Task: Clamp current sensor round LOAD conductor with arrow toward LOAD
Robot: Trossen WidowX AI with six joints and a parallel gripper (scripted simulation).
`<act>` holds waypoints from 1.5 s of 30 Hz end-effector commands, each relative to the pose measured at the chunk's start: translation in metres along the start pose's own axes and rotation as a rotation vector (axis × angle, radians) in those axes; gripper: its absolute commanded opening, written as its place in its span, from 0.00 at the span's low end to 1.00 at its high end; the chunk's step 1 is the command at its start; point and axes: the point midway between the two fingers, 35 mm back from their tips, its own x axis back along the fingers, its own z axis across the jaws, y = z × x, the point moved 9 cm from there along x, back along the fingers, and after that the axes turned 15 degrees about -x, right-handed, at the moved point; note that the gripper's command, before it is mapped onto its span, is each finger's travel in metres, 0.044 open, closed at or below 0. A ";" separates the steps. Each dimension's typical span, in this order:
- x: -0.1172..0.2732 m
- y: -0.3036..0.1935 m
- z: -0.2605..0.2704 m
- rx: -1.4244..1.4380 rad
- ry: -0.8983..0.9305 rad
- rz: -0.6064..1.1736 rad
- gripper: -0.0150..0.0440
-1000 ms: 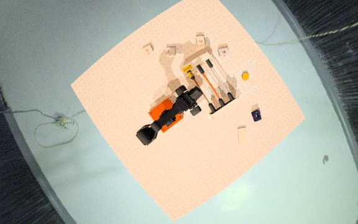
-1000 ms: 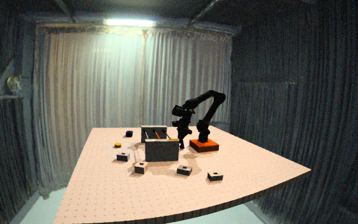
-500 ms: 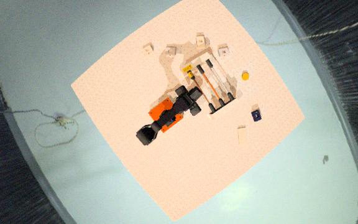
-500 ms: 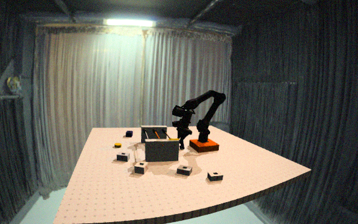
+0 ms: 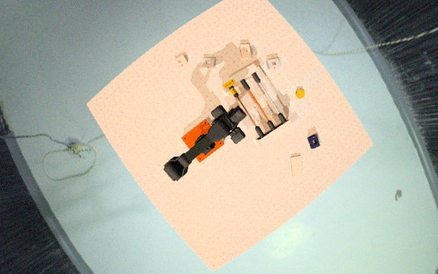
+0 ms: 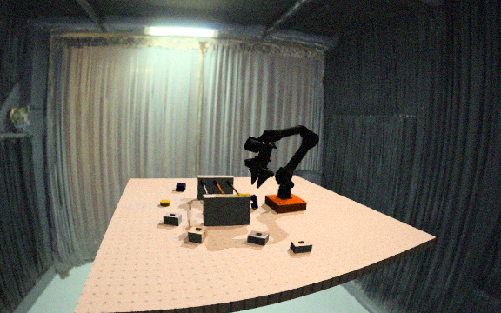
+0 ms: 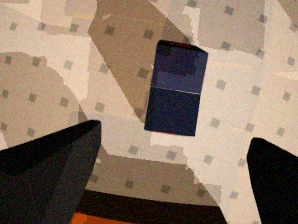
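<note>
The dark blue sensor [image 6: 254, 201] [image 7: 175, 107] is beside the rack on the robot's side, below my fingers and clear of them. No conductor crosses it in the wrist view, which shows a thin light seam between its two parts. Whether it is latched, and its arrow, I cannot tell. The arm hides it in the top view. My gripper [image 6: 256, 185] [image 7: 177, 140] is open and empty above it. The brown conductor [image 5: 246, 111] runs along the rack's near side, with yellow markers [image 5: 229, 84] at one end; their lettering is too small to read.
Orange [image 5: 257, 100] and white [image 5: 268, 93] conductors run beside the brown one between the rack's end walls [image 6: 226, 210]. Several small blocks stand beyond the rack. A yellow disc [image 5: 299, 93] [image 6: 164, 203], a navy block [image 5: 312, 141] [image 6: 180, 187] and a pale block [image 5: 296, 166] lie farther off.
</note>
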 end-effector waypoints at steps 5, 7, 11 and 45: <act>0.003 0.018 0.004 0.587 0.003 0.099 0.80; 0.002 0.025 0.006 0.783 0.019 0.132 0.80; 0.000 0.037 0.009 1.173 0.071 0.192 0.80; -0.040 0.042 0.010 1.511 0.141 0.236 0.80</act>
